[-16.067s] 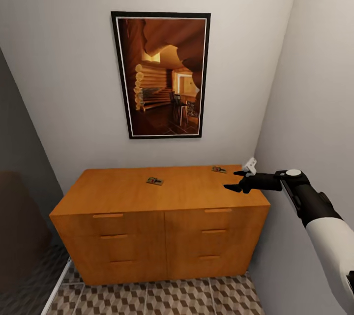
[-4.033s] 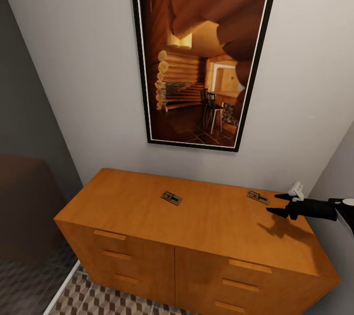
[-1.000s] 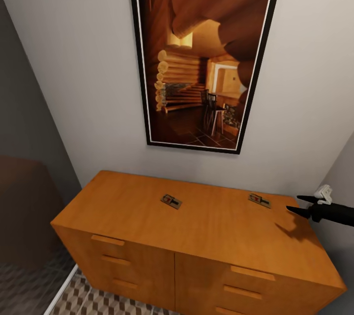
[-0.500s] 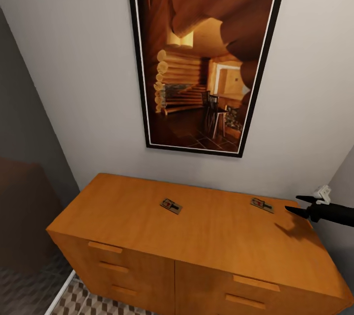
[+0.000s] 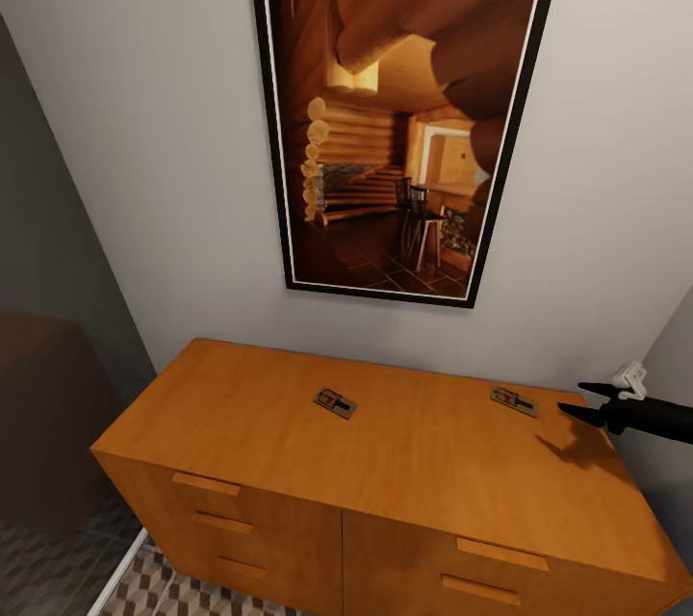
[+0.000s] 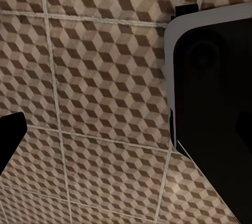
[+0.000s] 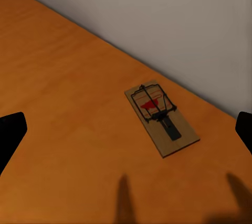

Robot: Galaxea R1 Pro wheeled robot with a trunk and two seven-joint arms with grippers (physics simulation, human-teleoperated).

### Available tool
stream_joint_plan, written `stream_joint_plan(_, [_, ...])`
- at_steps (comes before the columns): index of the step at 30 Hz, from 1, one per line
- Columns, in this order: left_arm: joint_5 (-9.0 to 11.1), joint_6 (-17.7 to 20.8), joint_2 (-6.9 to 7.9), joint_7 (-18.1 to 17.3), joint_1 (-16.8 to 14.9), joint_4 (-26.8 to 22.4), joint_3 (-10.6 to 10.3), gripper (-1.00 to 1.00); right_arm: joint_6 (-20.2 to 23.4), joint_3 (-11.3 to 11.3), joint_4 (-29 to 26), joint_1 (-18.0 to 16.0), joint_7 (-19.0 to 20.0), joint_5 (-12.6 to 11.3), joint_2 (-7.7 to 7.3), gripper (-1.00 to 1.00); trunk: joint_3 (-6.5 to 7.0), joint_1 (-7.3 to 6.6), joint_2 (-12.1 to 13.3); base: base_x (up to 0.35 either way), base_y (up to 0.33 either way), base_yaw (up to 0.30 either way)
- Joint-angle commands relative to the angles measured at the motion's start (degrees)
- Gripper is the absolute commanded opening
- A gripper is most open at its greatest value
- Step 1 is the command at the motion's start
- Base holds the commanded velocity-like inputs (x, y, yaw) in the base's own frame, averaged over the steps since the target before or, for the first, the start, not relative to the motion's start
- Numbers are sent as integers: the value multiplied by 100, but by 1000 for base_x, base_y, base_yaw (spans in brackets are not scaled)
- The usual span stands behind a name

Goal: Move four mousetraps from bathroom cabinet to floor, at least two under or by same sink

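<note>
Bathroom floor: square tiles, cube print, pale grout. Cabinet: smooth orange-brown wood, flat top. Two flat rectangular mousetraps lie on top: one mid-top, one near the right gripper, whose fingers are spread and empty. Left gripper state cannot be told.

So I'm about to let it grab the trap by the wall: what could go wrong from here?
The right claw is open just short of the near mousetrap. That trap is thin and lies flat on the cabinet, so the fingertips may scrape the top or slide it instead of gripping. It also sits near the wall, so a push could shove it against the wall.
</note>
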Motion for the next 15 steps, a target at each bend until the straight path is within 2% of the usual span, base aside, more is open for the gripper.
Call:
stream_joint_plan(1, [53, 11, -2, 6, -5, 4, -49, 100, -32, 3, 8, -7, 16, -6, -2, 100, -15, 3, -13, 0, 0, 0])
stream_joint_plan(15, [59, 12, -2, 6, -4, 4, -49, 100, -31, -9, 8, -7, 17, -6, -17, 100, -121, 3, -13, 0, 0, 0])
